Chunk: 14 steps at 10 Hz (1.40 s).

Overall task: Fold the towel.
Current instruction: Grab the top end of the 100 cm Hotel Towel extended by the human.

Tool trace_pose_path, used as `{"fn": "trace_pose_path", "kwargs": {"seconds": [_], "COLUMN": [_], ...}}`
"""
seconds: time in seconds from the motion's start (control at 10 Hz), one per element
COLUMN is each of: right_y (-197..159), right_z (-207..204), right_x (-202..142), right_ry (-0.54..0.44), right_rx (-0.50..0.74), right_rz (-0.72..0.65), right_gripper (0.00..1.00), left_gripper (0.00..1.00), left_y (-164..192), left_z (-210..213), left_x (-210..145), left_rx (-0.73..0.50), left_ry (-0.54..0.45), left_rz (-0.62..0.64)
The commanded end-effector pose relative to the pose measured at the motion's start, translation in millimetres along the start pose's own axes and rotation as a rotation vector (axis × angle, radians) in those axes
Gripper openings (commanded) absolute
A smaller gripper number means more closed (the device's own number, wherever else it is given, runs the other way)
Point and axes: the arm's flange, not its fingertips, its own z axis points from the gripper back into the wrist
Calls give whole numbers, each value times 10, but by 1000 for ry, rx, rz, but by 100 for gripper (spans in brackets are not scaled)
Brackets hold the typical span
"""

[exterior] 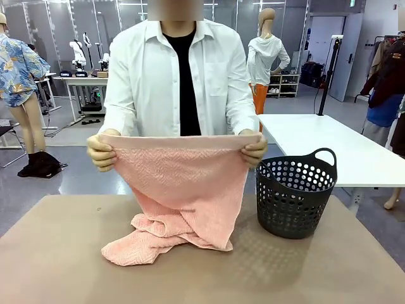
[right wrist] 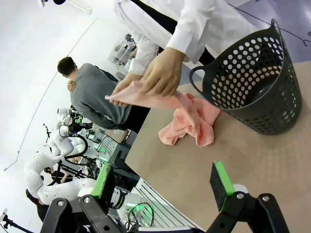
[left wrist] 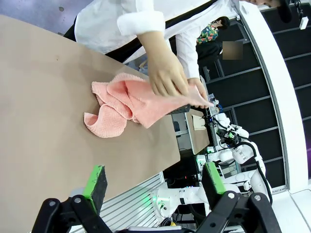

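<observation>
Left of basket (exterior: 295, 196), front view: towel (exterior: 183, 190) held up by top edge, lower end heaped on surface (exterior: 57, 253); fingertips showing in front of hem. Surface bare on near side. Hand nearer basket (exterior: 254, 151) and other hand (exterior: 101, 154) level, pinching top corners.

Left wrist view: dark shape (left wrist: 180, 109) under towel edge, hard to make out. Left claw (left wrist: 154, 179) spread, empty, over bare surface edge, well apart from towel.

Right wrist view: right claw (right wrist: 163, 180) spread, empty. Towel heap just beside basket. Person's shoulders cut off.
</observation>
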Motion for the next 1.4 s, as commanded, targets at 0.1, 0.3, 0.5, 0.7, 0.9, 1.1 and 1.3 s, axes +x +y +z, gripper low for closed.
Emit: {"fn": "trace_pose_path", "kwargs": {"seconds": [0.1, 0.3, 0.5, 0.7, 0.9, 1.1, 1.3], "right_y": [0, 0, 381, 1196, 1878, 2335, 2510], "right_z": [-5, 0, 19, -197, -564, -877, -1143], "right_x": [16, 0, 259, 597, 745, 780, 761], "right_ry": [-1, 0, 86, 308, 440, 565, 676], "right_rx": [3, 0, -63, -187, -256, -261, -305], "right_rz": [18, 0, 213, 629, 940, 1136, 1260], "right_gripper": [100, 100, 100, 100, 100, 100, 100], "left_gripper": [100, 100, 100, 100, 100, 100, 100], "left_y": [-11, 0, -456, -1370, -2122, -2636, -2833], "left_z": [8, 0, 48, -54, -353, -696, -1098], "left_x": [-11, 0, 84, 156, 49, -129, -314], "left_rx": [-5, 0, 123, 296, 349, 370, 400], "left_ry": [9, 0, 36, 165, 291, 427, 462], "left_rz": [1, 0, -282, -723, -1087, -1380, -1553]}}
